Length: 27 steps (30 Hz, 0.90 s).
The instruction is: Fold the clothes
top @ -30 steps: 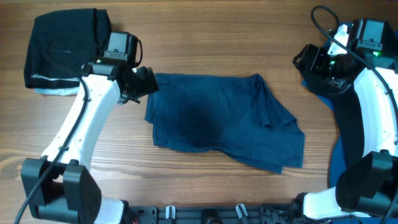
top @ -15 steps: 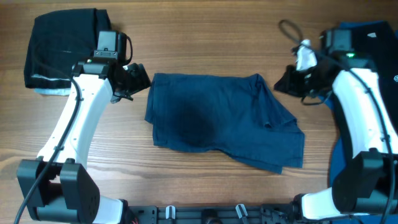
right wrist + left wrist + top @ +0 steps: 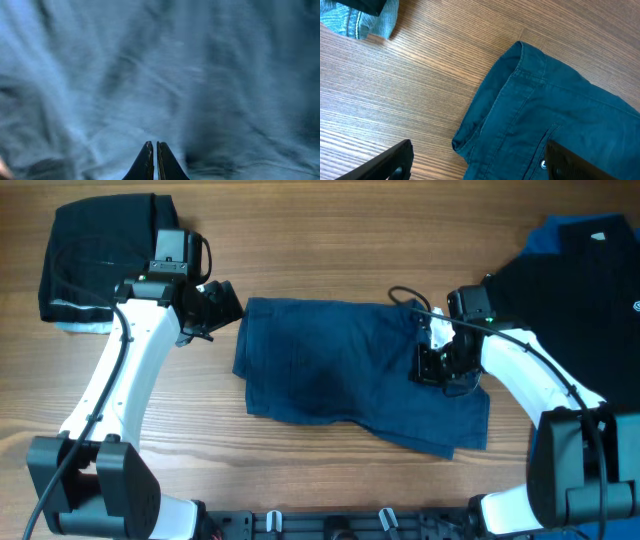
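1. The right pincer [image 3: 154, 150] is clenched, its tips together, low over the rumpled cloth of the navy shorts [image 3: 330, 370] near their right edge. Whether it nips any fabric cannot be told.
2. The left pincer [image 3: 479, 150] hangs released, its fingers wide apart, at the shorts' upper left corner.
3. The shorts lie mid-table, with a straight left edge and an uneven lower right one. Bare wood of the table [image 3: 330, 240] runs open above and below them.
4. A black pile [image 3: 100, 250] sits on pale blue cloth [image 3: 85, 327] in the far left corner. Black and blue garments [image 3: 570, 270] crowd the right edge.
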### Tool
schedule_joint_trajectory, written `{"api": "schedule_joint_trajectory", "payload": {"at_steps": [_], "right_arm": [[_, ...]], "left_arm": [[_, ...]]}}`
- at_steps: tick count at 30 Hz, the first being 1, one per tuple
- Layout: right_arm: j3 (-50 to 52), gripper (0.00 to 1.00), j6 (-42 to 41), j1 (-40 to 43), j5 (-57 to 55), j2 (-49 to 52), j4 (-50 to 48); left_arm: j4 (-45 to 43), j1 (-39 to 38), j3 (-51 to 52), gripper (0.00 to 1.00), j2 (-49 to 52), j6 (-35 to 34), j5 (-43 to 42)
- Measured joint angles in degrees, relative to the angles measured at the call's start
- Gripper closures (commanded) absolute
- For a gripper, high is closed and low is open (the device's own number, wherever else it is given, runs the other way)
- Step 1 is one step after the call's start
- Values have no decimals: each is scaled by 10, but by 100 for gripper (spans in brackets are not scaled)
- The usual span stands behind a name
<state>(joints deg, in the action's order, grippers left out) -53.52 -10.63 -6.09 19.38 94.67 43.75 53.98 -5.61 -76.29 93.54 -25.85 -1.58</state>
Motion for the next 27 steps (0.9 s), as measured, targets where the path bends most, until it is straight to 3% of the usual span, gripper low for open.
{"api": "schedule_joint_trajectory", "payload": {"at_steps": [3, 9, 21, 27], "right_arm": [[6, 96, -31, 0, -69, 0, -27], [6, 96, -90, 0, -219, 0, -102], [7, 91, -101, 0, -334, 0, -218], [7, 70, -96, 9, -377, 13, -291]], "left_arm": [[1, 0, 0, 10, 0, 0, 0], [4, 0, 0, 9, 0, 0, 0], [9, 0, 0, 5, 0, 0, 0], [13, 0, 0, 6, 0, 0, 0]]}}
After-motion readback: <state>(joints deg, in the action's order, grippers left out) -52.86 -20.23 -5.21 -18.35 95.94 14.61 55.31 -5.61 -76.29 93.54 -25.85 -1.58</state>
